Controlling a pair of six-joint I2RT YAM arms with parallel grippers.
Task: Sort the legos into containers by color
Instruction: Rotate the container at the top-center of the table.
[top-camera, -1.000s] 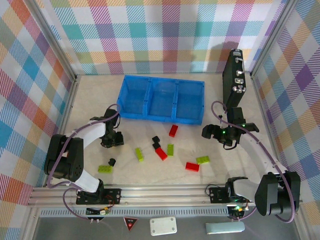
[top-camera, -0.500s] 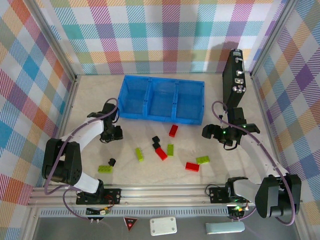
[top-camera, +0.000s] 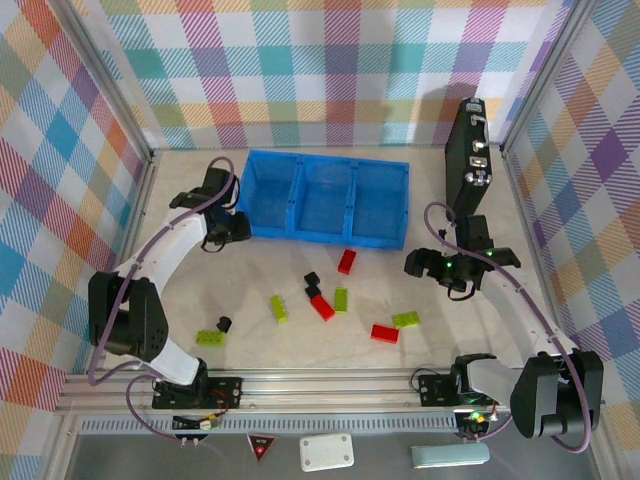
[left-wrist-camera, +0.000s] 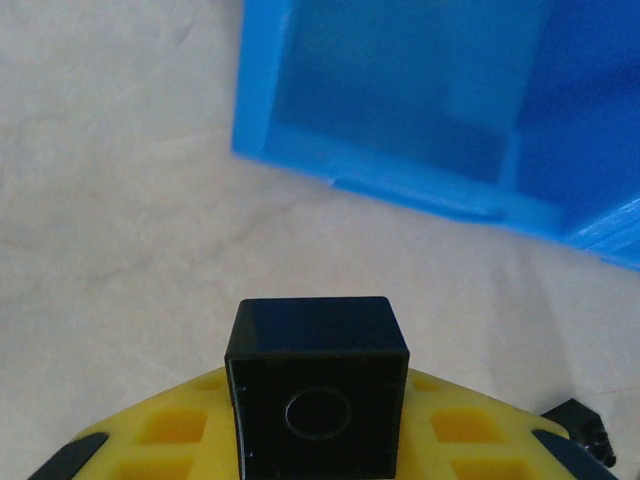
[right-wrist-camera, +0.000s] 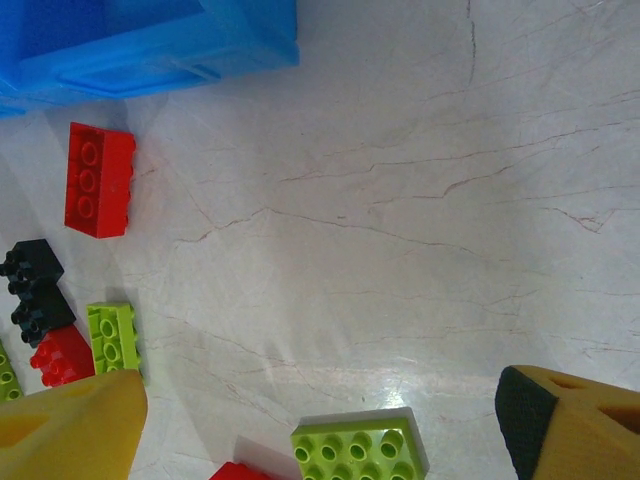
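Left end effector (top-camera: 237, 228) holds black cube (left-wrist-camera: 316, 385) near tray (left-wrist-camera: 262, 90).

Legos (top-camera: 347, 261): 3 red, 4 green (maybe 4 black).

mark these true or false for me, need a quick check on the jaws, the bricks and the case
1. The left gripper has its jaws shut on a black brick. True.
2. The right gripper has its jaws shut on a lime-green brick. False: they stand open, holding nothing.
3. A red brick lies on the table just in front of the blue tray. True.
4. The black case lies flat inside the tray. False: it stands upright, right of the tray.
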